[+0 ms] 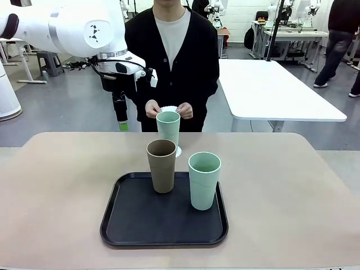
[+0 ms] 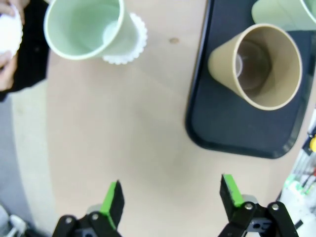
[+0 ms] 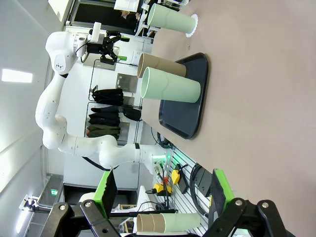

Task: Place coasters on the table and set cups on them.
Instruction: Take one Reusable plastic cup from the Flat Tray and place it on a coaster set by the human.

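Here, one mint-green cup point(image 1: 168, 126) stands on a lacy coaster point(image 2: 133, 49) at the worktop's point(image 1: 56, 191) far middle, just beyond the black tray point(image 1: 129, 225). The tray carries the tan-brown cup point(image 1: 162, 166) and, to its right, another mint cup point(image 1: 204, 180). Behind, the person's hands point(image 1: 152, 109) hold a white coaster point(image 1: 169, 108). The left gripper point(image 2: 170, 190) hovers far left, jaws spread, empty; the right gripper point(image 3: 163, 190) has jaws spread too.

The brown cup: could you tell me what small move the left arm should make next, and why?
Probably swing the open left gripper to the brown cup, ready to grasp it: it stands on the tray, one green cup already sits on a coaster, and the person's hands hold another.
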Tool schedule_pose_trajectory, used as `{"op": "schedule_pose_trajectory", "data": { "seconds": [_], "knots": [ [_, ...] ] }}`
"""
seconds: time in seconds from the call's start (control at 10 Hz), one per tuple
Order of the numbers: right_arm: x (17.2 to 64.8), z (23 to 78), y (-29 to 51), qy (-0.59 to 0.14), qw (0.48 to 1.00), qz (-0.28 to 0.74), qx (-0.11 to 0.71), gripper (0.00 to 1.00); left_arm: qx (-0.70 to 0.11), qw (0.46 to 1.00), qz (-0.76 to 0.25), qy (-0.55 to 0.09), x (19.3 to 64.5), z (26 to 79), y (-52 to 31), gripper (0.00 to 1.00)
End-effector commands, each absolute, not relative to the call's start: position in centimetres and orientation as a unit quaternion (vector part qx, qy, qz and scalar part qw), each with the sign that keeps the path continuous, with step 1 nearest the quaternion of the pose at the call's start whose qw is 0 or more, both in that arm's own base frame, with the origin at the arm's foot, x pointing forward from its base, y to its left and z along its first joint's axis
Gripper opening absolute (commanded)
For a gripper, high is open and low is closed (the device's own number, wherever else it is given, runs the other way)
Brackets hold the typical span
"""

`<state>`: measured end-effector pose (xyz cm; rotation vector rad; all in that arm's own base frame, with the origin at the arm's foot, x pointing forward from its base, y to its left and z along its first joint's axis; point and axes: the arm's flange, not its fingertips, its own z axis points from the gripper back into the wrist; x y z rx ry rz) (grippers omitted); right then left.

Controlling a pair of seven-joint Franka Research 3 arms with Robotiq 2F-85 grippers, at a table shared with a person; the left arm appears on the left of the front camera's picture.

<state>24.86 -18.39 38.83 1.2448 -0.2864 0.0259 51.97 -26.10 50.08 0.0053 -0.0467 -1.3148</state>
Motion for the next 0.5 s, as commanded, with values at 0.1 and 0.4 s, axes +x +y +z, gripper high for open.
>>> {"op": "schedule_pose_trajectory", "data": {
  "seconds": [0.1,0.4],
  "knots": [
    [24.9,38.9,-18.4,-0.141,0.799,0.015,0.584,1.00,-0.011,0.902,-0.424,-0.085,50.0,50.9,-22.9,1.00],
    [24.9,38.9,-18.4,-0.141,0.799,0.015,0.584,1.00,-0.083,0.945,-0.307,-0.077,46.0,51.4,-16.0,1.00]
  ]
}}
